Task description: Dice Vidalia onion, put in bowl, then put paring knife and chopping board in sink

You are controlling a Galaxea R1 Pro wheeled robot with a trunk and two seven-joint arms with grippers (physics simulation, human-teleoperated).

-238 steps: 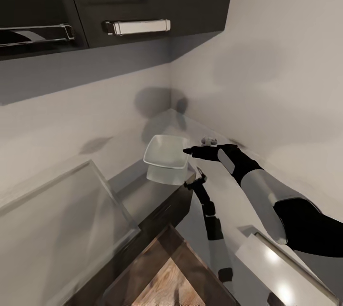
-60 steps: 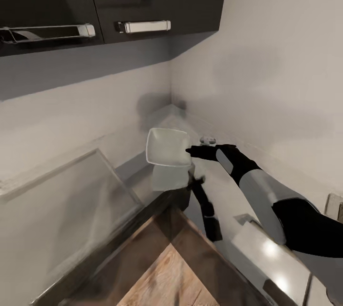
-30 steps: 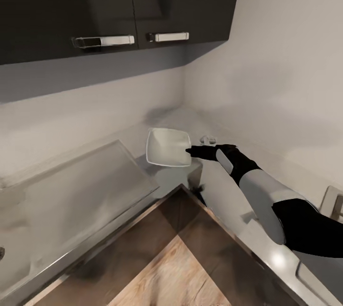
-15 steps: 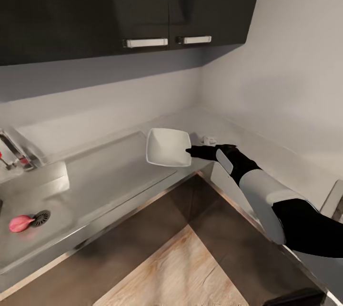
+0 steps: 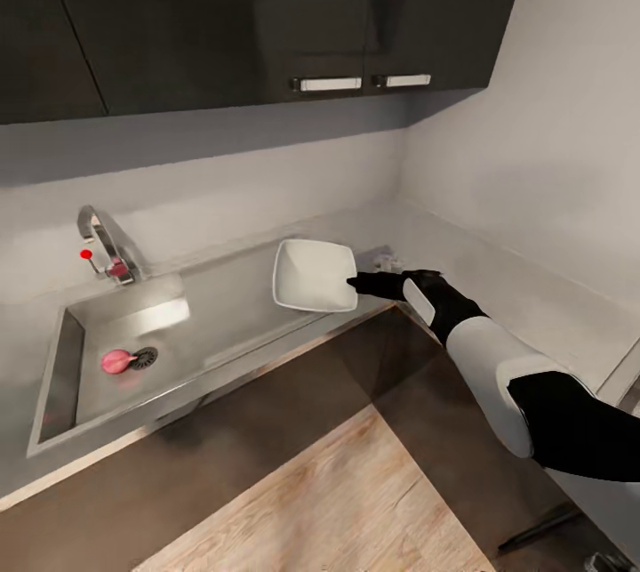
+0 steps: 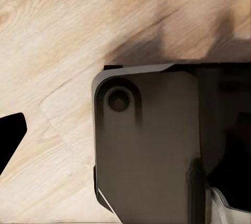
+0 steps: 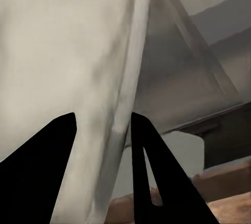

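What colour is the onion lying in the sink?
Pinkish-red; the onion shows best in the head view, beside the sink's drain.

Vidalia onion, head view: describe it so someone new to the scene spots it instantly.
Find the steel sink set into the grey countertop, below the chrome faucet. On the basin floor, right beside the round drain, lies the Vidalia onion. It is the one small pinkish-red ball there, unlike the much larger white bowl held off to the right.

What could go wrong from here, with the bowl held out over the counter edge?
The right gripper pinches only the rim of the white bowl, which hangs tilted in the air; it could slip or swing. The Vidalia onion lies in the sink by the drain, and being round it may roll when grasped.
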